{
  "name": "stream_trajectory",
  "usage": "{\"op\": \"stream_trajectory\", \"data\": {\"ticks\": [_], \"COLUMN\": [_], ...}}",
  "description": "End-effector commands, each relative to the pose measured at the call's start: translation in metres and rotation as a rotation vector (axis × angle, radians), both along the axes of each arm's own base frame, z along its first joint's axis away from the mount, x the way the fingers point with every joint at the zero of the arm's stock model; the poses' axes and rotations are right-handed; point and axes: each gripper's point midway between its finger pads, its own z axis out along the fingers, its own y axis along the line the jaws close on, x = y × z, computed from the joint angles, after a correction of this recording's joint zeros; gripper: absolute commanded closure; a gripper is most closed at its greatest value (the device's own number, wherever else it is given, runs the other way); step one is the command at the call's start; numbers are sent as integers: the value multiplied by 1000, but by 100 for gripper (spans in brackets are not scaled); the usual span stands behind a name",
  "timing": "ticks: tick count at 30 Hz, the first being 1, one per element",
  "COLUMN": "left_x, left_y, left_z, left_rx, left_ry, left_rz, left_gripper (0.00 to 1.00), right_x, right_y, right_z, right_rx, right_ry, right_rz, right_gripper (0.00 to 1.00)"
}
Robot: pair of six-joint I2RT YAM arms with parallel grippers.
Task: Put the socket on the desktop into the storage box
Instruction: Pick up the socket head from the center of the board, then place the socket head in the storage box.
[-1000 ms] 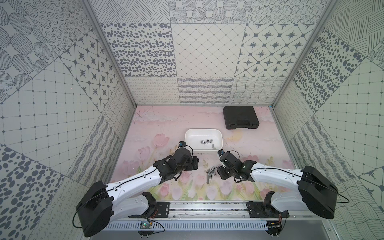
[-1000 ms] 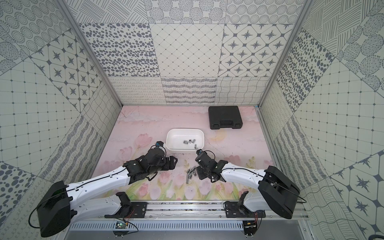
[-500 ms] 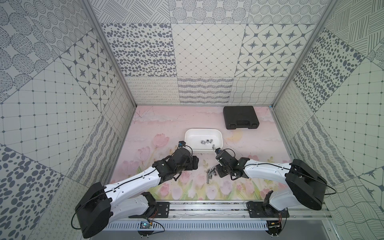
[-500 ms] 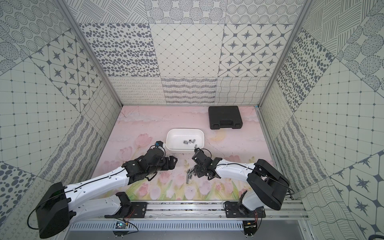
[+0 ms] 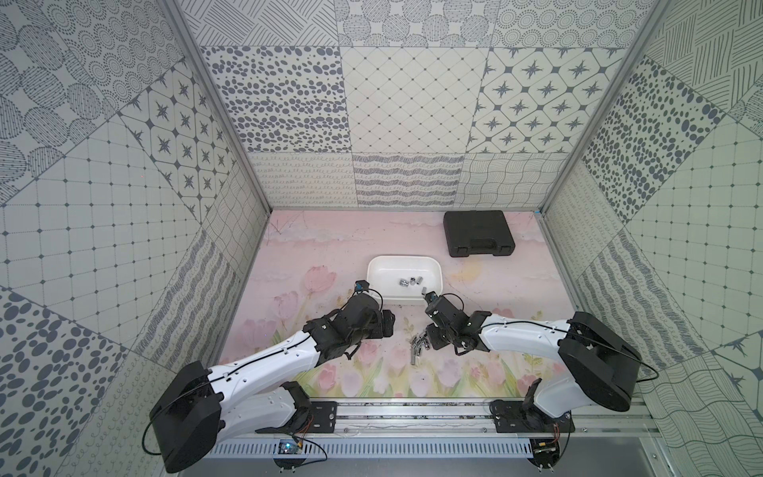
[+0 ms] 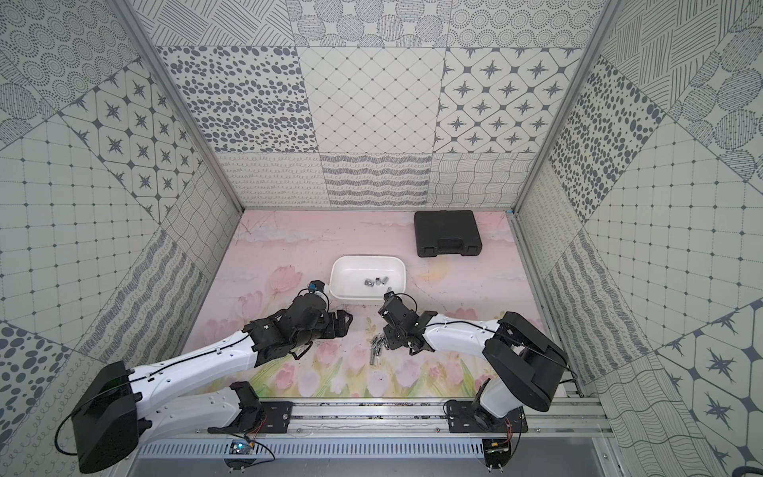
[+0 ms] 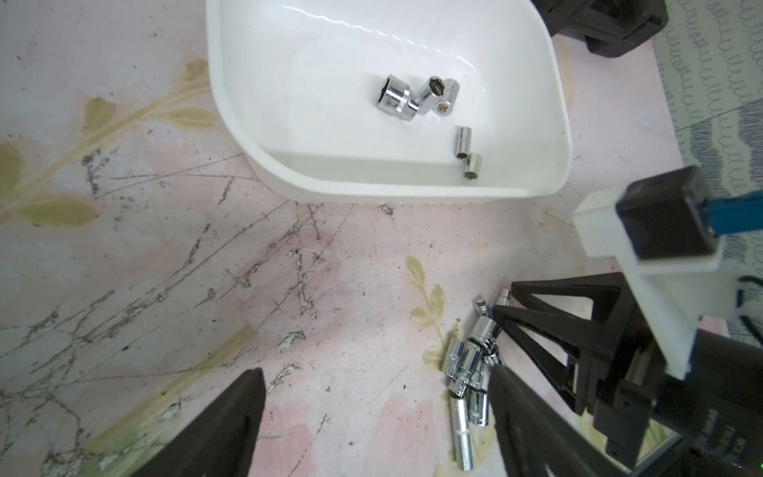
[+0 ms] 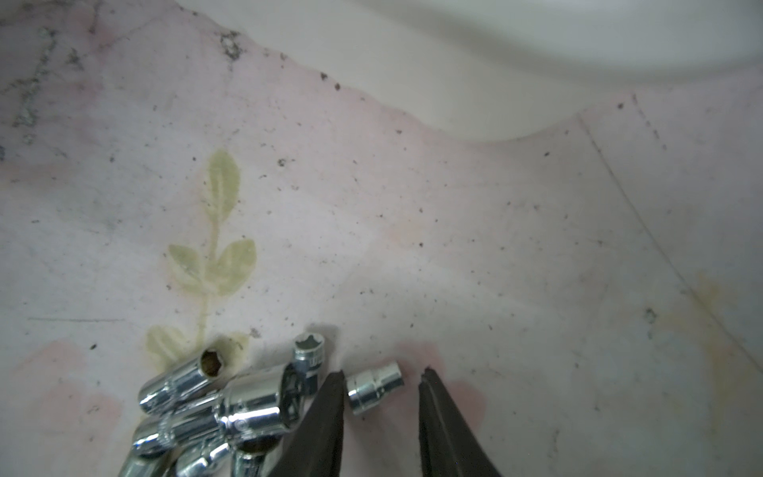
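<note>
Several chrome sockets lie in a loose pile (image 5: 417,345) (image 6: 376,345) on the pink flowered mat, in front of the white storage box (image 5: 388,272) (image 6: 355,272). More sockets (image 7: 396,97) lie inside the box. My right gripper (image 8: 382,371) is down at the pile's edge, with one small socket (image 8: 373,388) lying between its fingers. One fingertip (image 8: 334,384) touches the socket's end and a gap remains at the other, so the gripper is open. My left gripper (image 7: 375,371) hovers open over bare mat beside the pile, holding nothing.
A closed black moulded case (image 5: 479,233) (image 6: 448,233) lies at the back right of the mat. Patterned walls enclose the mat on three sides. The arms' rail (image 5: 413,413) runs along the front edge.
My right gripper's jaws have narrowed around the small socket, and the arm has shifted slightly toward the pile. The left arm has not moved.
</note>
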Motion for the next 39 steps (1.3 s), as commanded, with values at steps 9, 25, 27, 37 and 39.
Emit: {"op": "stream_trajectory", "data": {"ticks": [9,25,27,37,39], "left_x": [-1,0,1,1,1], "left_y": [-1,-1,0,-1,-3], "left_z": [4,3,3,-1,-1], "left_rx": [0,5,6,16,7], "left_ry": [1,-1,-3,5,8], "left_rz": [-7,-2,0,0,-6], "left_gripper": [11,11,11,11,11], "right_x": [0,1,1,55,75], "right_y": [-1,4,9,54,59], "right_z": [-3,45,58,133,129], "right_rx": [-1,140,175,255,238], "right_ry": [17,-80,-90,-209,-195], "right_rz": [-8,4,12,-1,-23], "right_gripper": [78,79,79,79,79]}}
